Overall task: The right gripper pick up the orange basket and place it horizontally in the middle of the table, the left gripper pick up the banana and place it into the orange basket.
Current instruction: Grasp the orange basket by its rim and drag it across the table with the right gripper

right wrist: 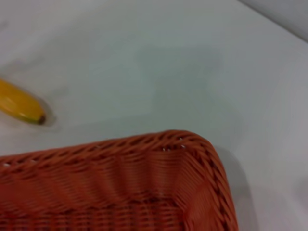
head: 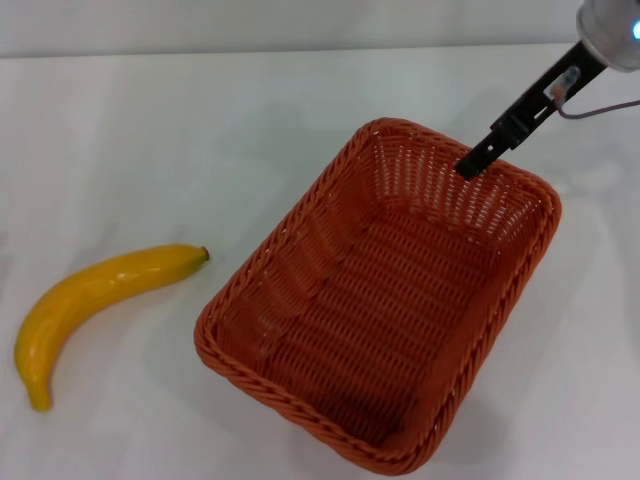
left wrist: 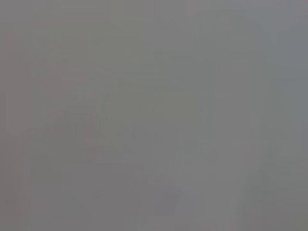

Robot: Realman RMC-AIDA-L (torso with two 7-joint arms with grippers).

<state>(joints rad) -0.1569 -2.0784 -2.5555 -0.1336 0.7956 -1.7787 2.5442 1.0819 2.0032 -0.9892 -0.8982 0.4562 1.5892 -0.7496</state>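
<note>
The slim black right gripper (head: 478, 158), finger state unclear, hovers at the far rim of the rectangular orange woven basket (head: 385, 300), which lies diagonally on the white table (head: 150, 130); the curved yellow banana (head: 90, 300) rests left.

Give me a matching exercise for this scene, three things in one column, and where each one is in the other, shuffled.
Things:
1. curved yellow banana
2. orange woven plastic basket
3. right gripper's black finger tip

Places:
A. above the basket's far rim
B. lying on the white table, left of the basket
C. standing upright on the table, empty

Pairs: 1-B, 2-C, 3-A
</note>
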